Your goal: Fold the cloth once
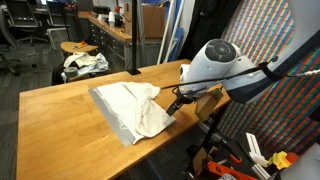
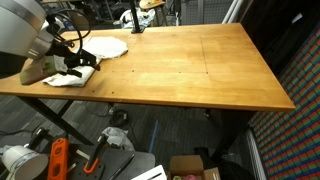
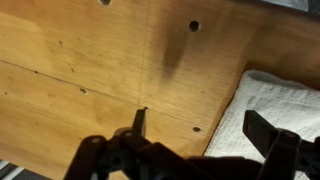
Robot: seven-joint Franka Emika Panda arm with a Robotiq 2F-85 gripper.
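The off-white cloth [image 1: 128,105] lies on the wooden table [image 1: 60,120] with part of it doubled over and a grey underside showing along its near edge. It also shows in an exterior view [image 2: 100,47] beside the arm. My gripper [image 1: 178,99] hangs low at the cloth's edge near the table's side, and it shows too in an exterior view [image 2: 72,68]. In the wrist view the gripper [image 3: 200,130] is open. One of its fingers [image 3: 140,121] is over bare wood, the other over the cloth [image 3: 285,100]. Nothing is held.
A white-and-dark fabric bundle [image 1: 84,63] sits beside a round stool behind the table. A colourful patterned panel [image 1: 270,110] stands close by the arm. Beside the table lie tools and boxes, among them an orange tool [image 2: 57,160]. Small holes [image 3: 194,26] dot the tabletop.
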